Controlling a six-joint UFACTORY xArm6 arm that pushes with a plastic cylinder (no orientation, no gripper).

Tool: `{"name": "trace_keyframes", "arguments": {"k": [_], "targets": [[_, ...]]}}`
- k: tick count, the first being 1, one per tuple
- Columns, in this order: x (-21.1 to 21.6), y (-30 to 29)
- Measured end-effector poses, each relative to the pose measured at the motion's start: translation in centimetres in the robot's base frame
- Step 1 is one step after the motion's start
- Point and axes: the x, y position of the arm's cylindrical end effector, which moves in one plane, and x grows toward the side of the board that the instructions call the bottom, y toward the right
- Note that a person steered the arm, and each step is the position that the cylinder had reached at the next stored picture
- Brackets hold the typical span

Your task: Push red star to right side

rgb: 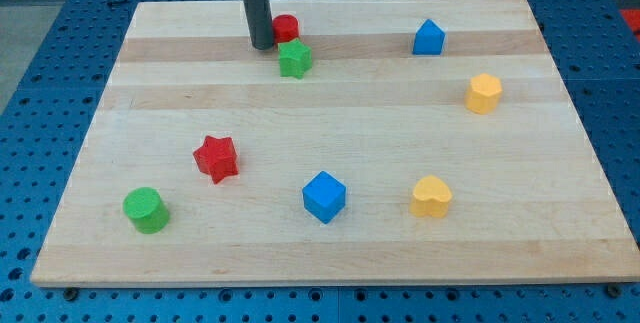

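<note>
The red star [216, 157] lies on the wooden board [330, 253] at the view's lower left. My tip [262, 45] stands at the view's top, left of centre, far above the star. It is right beside the left side of a red round block [286, 29] and just up-left of a green star-like block [295, 59].
A green cylinder [146, 209] sits at the lower left, below-left of the red star. A blue cube [324, 196] and a yellow heart-like block [431, 196] lie to the star's right. A blue block [428, 38] and a yellow block [484, 93] are at the upper right.
</note>
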Motion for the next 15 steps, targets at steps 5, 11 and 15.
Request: {"name": "trace_keyframes", "arguments": {"k": [5,11,15], "targets": [[10.9,-6.5],[13.9,-12.5],[17.7,-15.1]]}}
